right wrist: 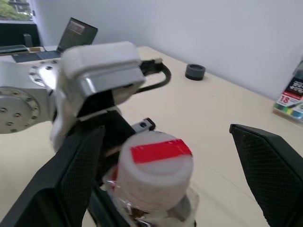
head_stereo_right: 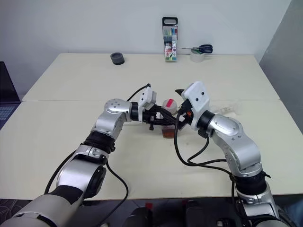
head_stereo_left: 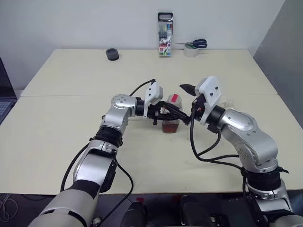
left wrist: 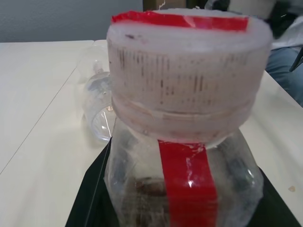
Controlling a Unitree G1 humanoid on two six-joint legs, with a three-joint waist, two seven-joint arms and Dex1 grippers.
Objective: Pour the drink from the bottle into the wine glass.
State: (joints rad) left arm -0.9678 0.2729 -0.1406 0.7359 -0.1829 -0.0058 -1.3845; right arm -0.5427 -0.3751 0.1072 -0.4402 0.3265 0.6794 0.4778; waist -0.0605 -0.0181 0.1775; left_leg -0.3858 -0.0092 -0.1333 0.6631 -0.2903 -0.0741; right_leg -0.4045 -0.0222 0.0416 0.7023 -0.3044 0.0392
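Bottle [head_stereo_left: 171,115] stood upright near the table's [head_stereo_left: 71,75] middle, a bit toward the right edge, cap [right wrist: 155,170] on. Left gripper [head_stereo_left: 166,113] was pinched on bottle's body just under the cap, coming in from the left. Right gripper [right wrist: 165,182] had fingers spread wide, one either side of the cap, not touching it. Drink [head_stereo_left: 170,126] sat low in the bottle, a shallow reddish-brown layer. Wine glass [left wrist: 97,111] showed in left wrist view behind the bottle, apparently lying on its side; in the head views a clear shape lay twd the right edge, beyond the right arm, prob the same glass.

Risks, as I judge:
- Cap not off yet. If right fingers close off-centre on it, they could slip on the ribs or shove the bottle sideways in the left grip.
- Thin plastic body: a hard squeeze may buckle it, and w/ cap off that could slop liquid out.
- Glass looks tipped over; pouring can't start till it's stood up. Round bowl on thin stem will roll if nudged.

Materials/shapes: bottle clear, thin, crinkly plastic w/ rounded shoulders and a glossy red strip down the front. Cap wide, white, ribbed round the side, red band across the top. Gripper fingers black, finely textured pads. Table pale cream, matte, smooth.
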